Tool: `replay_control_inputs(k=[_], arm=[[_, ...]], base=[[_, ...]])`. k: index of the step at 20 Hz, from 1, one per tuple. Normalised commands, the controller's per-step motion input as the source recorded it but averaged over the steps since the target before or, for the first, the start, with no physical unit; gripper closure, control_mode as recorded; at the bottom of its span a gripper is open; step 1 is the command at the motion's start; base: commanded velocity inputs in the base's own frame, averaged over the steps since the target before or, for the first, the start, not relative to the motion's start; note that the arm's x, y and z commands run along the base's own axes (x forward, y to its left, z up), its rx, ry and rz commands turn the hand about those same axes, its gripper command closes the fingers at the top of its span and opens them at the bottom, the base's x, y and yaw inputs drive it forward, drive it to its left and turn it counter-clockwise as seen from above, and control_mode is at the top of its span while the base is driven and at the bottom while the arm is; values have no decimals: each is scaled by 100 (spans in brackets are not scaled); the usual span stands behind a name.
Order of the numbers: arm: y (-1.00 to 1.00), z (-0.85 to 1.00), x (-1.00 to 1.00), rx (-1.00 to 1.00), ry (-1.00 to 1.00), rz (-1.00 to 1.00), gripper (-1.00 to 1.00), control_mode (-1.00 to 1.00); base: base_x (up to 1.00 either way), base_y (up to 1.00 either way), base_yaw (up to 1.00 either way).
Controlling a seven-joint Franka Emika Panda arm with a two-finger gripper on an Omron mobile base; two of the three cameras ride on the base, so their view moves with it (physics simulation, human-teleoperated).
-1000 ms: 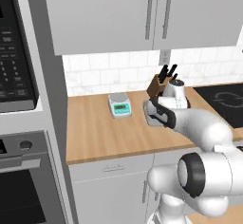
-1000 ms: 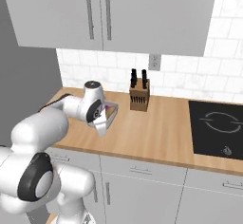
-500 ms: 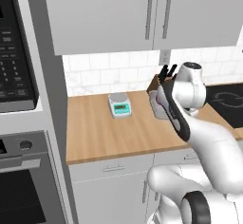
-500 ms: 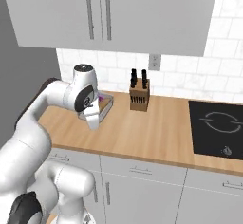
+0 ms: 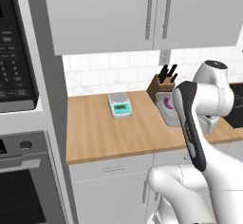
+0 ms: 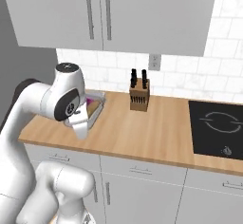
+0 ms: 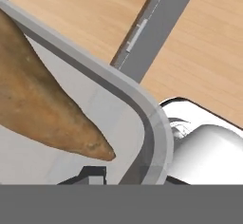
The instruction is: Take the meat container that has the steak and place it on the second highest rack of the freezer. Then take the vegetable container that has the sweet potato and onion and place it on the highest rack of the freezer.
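The vegetable container (image 7: pixel 90 83) is a pale grey tray, held tilted above the wooden counter (image 5: pixel 104 133). Its rim runs down between my gripper (image 7: pixel 128 179), which is shut on it. The tan-orange sweet potato (image 7: pixel 33 109) lies inside, its tip pointing toward the fingers. In the base views the tray (image 5: pixel 167 110) (image 6: pixel 96 103) shows partly behind my arm, with the purple onion (image 5: pixel 168 103) (image 6: pixel 89 102) in it. The steak and the freezer are out of view.
A knife block (image 5: pixel 161 83) (image 6: pixel 138 95) stands at the wall just behind the tray. A small kitchen scale (image 5: pixel 119 105) sits to the left. The black cooktop (image 6: pixel 218 128) is to the right, the oven and microwave column (image 5: pixel 19 123) far left, with cabinets overhead.
My arm has swung and folded into a new pose, its elbow now raised in front of the tray. The tray stays held over the counter near the knife block, shifting only slightly.
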Motion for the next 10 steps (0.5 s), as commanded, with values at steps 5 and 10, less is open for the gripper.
replay_control_inputs(k=[5, 10], arm=[[14, 25, -53, -3, 0, 10, 100, -100], [0, 2, -11, 0, 0, 1, 100, 100]], base=[[0, 0, 0], [-75, 16, 2]])
